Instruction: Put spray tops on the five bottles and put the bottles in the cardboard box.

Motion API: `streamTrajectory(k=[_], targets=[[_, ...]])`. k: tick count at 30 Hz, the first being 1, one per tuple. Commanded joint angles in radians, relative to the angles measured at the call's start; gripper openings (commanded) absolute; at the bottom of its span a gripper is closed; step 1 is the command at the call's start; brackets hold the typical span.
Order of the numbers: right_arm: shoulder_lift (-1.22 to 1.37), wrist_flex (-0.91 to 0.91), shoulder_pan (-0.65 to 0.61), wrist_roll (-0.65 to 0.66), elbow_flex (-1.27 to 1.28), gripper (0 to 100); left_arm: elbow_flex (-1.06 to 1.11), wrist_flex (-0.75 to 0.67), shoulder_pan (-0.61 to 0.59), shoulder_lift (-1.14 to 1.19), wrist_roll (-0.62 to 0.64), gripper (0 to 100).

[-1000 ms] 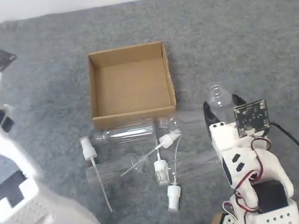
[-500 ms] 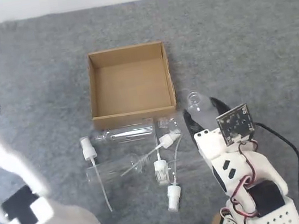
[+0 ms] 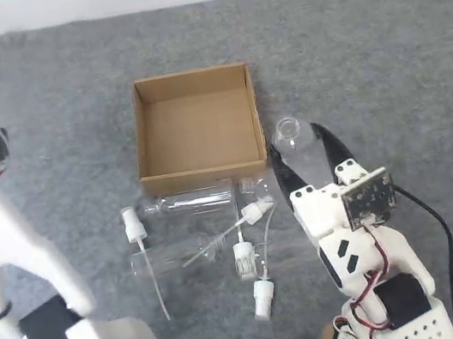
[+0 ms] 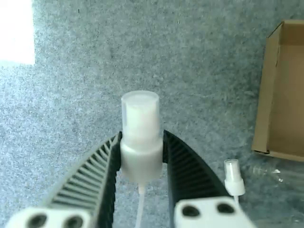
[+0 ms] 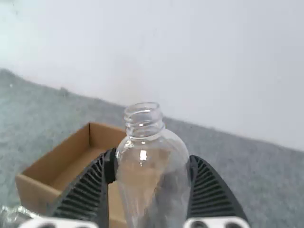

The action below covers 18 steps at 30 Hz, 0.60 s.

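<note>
Looking from above: right gripper [image 3: 302,155] clamped round a clear bottle [image 3: 287,131], neck up, just right of the box [image 3: 188,78]; other bottles [image 3: 187,201] and spray tops [image 3: 263,296] lying loose by the box's near wall. From the left wrist: left gripper [image 4: 141,145] pinching a spray top [image 4: 140,116] by its collar, tube hanging below, over carpet [image 4: 71,57], apart from the box. From the right wrist: bottle gripped at the shoulder, mouth bare. Probably light, thin-walled, slippery plastic; best held gently at the stiffer shoulder.
</note>
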Motion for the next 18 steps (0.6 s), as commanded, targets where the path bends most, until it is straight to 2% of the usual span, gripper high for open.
streamTrajectory(k=[1, 8, 18], targets=[[-0.004, -0.122, -0.025, -0.009, -0.014, 4.1, -0.028, 0.014, 0.043, -0.107, 0.120, 1], [-0.004, -0.213, -0.142, -0.008, -0.014, 4.1, -0.028, -0.003, 0.110, -0.183, 0.265, 1], [-0.004, -0.234, -0.154, -0.008, -0.015, 4.1, -0.027, -0.002, 0.222, -0.250, 0.405, 1]])
